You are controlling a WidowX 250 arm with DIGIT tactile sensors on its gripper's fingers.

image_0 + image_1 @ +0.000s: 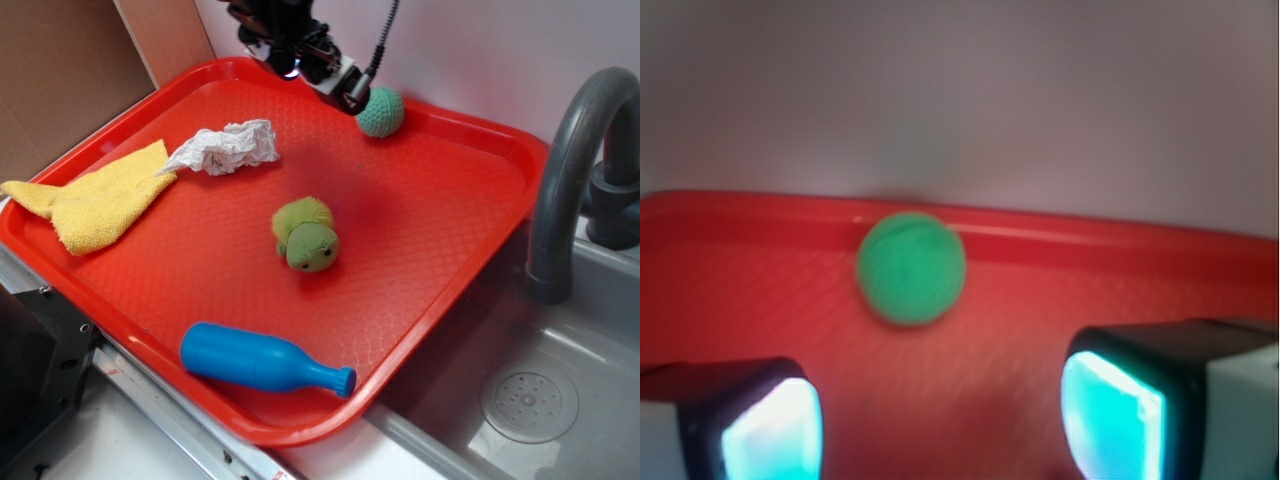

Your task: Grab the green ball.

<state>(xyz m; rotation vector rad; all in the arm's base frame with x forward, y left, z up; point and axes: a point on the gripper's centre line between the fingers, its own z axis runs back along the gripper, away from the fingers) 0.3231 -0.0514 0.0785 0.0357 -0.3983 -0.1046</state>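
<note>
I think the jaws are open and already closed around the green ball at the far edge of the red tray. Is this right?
Not quite. The gripper is open, but nothing is between its jaws: in the wrist view the green ball lies ahead of them, untouched. The ball does sit by the far edge of the red tray.

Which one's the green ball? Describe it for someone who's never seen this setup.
Find the red tray beside the sink. At its far edge sits the green ball, just beyond the open pincer. It is round, teal and knitted; the lime plush turtle mid-tray has eyes.
</note>
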